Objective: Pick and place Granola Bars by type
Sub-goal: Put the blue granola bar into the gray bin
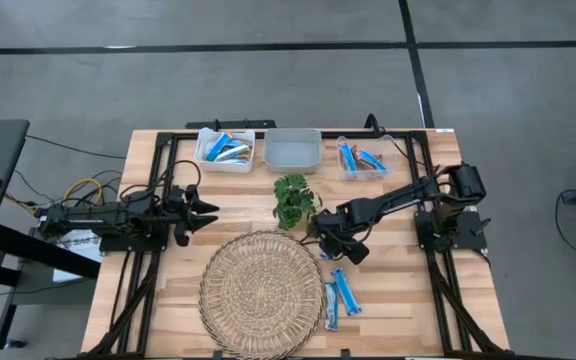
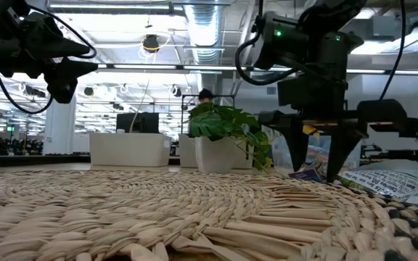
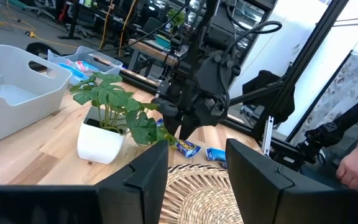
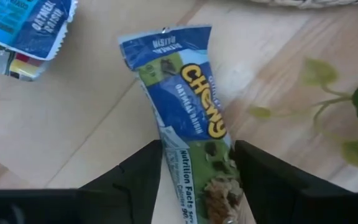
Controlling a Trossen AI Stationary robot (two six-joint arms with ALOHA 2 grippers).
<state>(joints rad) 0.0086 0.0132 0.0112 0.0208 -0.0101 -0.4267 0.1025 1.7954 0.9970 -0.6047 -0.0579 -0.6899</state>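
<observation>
Between the right gripper's (image 4: 197,180) fingers lies a blue bar (image 4: 191,124), flat on the table, its length running forward out of the gap. The fingers stand narrowly apart, one on each long side of the wrapper, and I cannot tell whether they press it yet. Just beyond that bar's far end, off to one side, lies another blue bar (image 4: 20,31). In the high view the gripper (image 1: 340,243) is low over the wood beside the woven mat (image 1: 260,290), with the plant (image 1: 293,200) close by and two more bars (image 1: 340,298) nearer the table's front edge. Farther back sit three bins (image 1: 293,150), the outer two already holding bars.

To do this grasp well, I judge the fingers should close squarely across the bar's width, near its middle, then lift straight up so the foil does not slip or drag the neighbour, keeping clear of the plant's leaves.

The left gripper (image 3: 194,171) waits well apart, fingers partly open.
</observation>
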